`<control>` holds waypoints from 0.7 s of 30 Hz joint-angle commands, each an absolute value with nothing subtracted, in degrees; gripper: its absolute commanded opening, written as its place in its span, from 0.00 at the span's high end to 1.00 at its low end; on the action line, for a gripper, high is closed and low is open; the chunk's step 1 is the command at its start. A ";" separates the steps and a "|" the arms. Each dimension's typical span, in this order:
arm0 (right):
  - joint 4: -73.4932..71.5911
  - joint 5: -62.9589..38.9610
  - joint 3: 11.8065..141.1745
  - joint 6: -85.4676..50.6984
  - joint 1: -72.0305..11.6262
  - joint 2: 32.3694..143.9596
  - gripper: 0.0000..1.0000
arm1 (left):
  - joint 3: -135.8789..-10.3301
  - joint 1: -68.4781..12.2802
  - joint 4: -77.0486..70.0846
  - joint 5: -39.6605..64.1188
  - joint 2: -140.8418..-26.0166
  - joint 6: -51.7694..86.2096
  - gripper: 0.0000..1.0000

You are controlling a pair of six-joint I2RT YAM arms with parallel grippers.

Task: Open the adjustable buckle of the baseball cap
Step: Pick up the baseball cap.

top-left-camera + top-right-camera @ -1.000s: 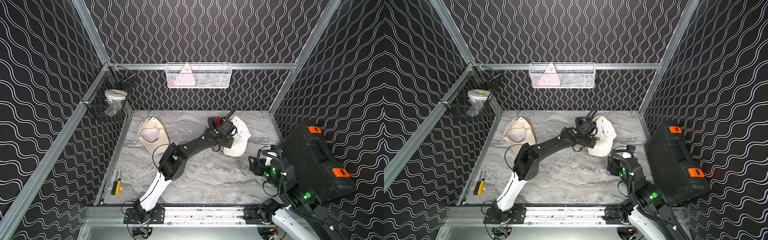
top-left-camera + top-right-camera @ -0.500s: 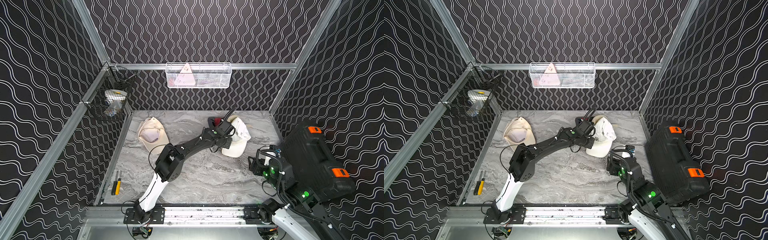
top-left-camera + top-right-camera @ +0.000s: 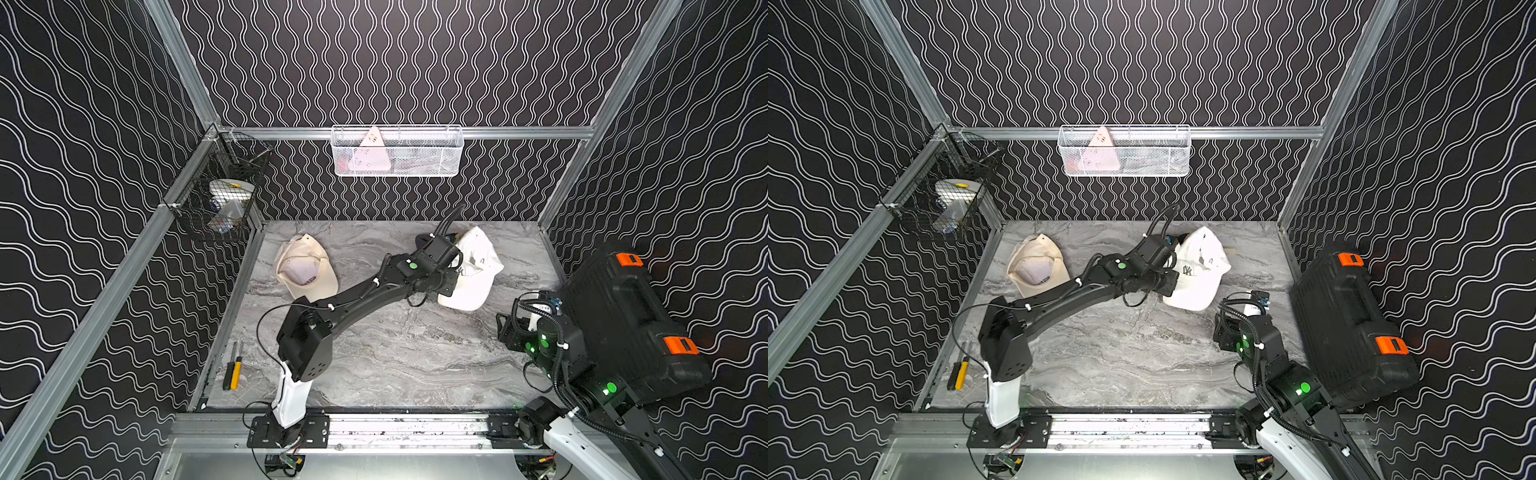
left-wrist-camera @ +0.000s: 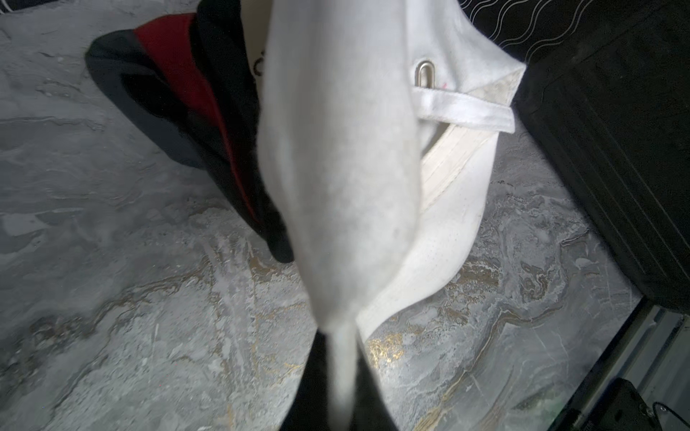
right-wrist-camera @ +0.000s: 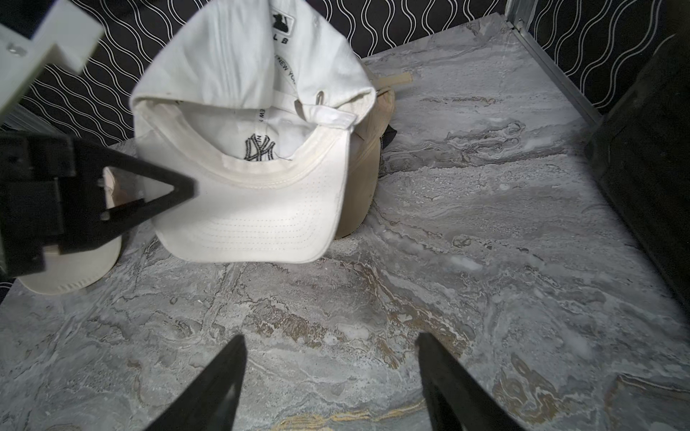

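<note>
While the left gripper [image 4: 341, 349] is clamped on a fold of the white cap [image 3: 478, 270], that cap hangs at 1 o'clock above the marble table [image 3: 395, 357], a black-and-red cap [image 4: 179, 93] just beside it. At 4 o'clock, the right gripper [image 5: 330, 337] hovers with jaws spread, holding nothing.

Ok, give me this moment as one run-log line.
left gripper: jaws shut on white cap | right gripper: jaws open, above table, clear of cap | buckle: not gripped
</note>
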State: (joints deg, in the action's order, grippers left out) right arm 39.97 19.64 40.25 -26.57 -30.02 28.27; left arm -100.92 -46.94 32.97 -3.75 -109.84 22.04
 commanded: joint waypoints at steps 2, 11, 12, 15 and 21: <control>39.01 19.83 40.60 -28.03 -30.15 27.89 0.27 | -95.65 -47.20 31.65 -6.44 -103.71 20.71 1.00; 41.21 16.77 42.16 -30.72 -30.10 27.48 0.32 | -81.45 -47.64 31.48 -9.00 -88.07 19.58 1.00; 41.31 16.10 42.38 -31.19 -30.12 27.83 0.33 | -80.31 -47.73 31.78 -9.29 -86.39 19.39 1.00; 40.99 13.48 43.49 -32.71 -30.06 29.64 0.35 | -76.65 -48.02 32.26 -10.21 -81.56 19.13 1.00; 36.64 5.68 46.60 -35.01 -30.06 35.34 0.40 | -70.30 -48.46 32.86 -12.24 -73.70 18.33 1.00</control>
State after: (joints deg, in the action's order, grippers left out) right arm 40.23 10.59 45.39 -32.60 -30.00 33.82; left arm -71.85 -48.36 33.39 -10.13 -75.70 19.31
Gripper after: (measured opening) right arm 0.616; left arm 0.084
